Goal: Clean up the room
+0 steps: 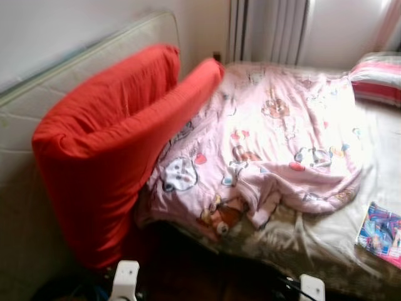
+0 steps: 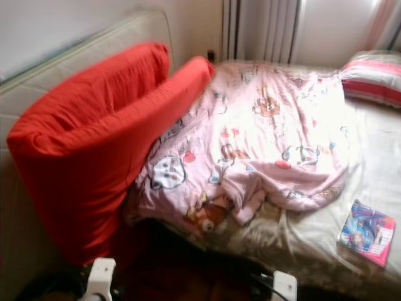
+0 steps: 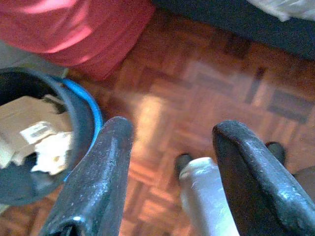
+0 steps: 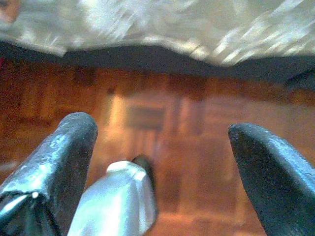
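We see the left gripper (image 3: 170,172) hanging low over the parquet floor (image 3: 206,83), its two black fingers spread wide with nothing between them; beside it sits a dark bin (image 3: 78,113) with a blue rim, holding scraps of cardboard and paper. The right gripper (image 4: 162,167) hangs likewise, fingers far apart and empty, above the same wood floor near the hanging edge of the beige bedsheet (image 4: 206,29).

Farther out, we note the task's things on and beside the bed. A large red cushion (image 1: 106,150) stands on end at the bed's left side, folded on itself and leaning against a pale upright mattress (image 1: 75,56) by the wall. We judge it bulky but light and soft; it should yield under a pinch, so a fold or corner of its cover offers the best hold.

A pink blanket (image 1: 269,138) printed with cartoon figures lies rumpled across the bed, one bunched end lying short of the near edge. We judge it limp and light, best taken at that bunch.

A glossy, flat magazine (image 1: 380,233) rests on the sheet at the right; thin and probably slippery, it calls for an edge grip. A striped pillow (image 1: 379,78) lies at the far right.
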{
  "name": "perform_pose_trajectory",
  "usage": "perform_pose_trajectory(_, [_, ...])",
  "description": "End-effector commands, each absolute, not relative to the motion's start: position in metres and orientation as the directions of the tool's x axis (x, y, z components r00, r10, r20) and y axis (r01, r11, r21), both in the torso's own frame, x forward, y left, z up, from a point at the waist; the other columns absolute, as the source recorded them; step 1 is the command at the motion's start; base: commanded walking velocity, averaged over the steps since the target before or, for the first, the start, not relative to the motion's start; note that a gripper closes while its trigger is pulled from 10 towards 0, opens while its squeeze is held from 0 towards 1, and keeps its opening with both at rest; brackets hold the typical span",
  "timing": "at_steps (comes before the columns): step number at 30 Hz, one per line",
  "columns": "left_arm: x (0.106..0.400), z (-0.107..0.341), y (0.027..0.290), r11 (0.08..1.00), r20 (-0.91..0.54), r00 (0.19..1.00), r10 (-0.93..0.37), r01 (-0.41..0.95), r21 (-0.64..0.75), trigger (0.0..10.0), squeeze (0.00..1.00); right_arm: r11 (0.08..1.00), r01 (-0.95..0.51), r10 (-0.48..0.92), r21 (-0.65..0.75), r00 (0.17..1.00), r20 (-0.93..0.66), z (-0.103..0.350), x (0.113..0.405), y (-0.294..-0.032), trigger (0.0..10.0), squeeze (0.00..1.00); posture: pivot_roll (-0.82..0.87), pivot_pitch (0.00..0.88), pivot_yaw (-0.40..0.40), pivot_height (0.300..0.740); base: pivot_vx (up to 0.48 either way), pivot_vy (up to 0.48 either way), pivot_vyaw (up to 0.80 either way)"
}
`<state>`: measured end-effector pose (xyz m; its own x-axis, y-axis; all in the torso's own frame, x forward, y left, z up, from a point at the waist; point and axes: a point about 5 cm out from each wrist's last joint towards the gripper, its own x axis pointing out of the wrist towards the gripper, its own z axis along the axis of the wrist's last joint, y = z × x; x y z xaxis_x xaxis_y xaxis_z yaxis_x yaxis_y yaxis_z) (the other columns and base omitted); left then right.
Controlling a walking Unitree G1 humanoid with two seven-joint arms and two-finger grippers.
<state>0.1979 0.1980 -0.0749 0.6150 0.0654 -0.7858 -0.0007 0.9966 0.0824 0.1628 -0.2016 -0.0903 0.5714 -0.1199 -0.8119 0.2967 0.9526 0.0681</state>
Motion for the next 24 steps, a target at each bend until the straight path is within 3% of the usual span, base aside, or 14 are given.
perform_pose_trajectory(1, [0.1954,-0.0749,0.2062,0.995,-0.790,0.607,0.084,-0.003,0.104,10.0,0.00,0.950,0.299,-0.101,0.087,0.560,-0.822,-0.0930,0.1597,-0.1932,10.0,0.00,-0.10,0.000,0.044,0.719,0.000,-0.334,0.00])
perform_pose_trajectory(24, [0.1945,-0.0757,0.2047,0.995,-0.792,0.605,0.081,-0.010,0.095,10.0,0.00,0.944,0.315,-0.105,0.099,0.570,-0.815,-0.0921,0.1610,-0.1945,10.0,0.00,-0.10,0.000,0.042,0.719,0.000,-0.330,0.00])
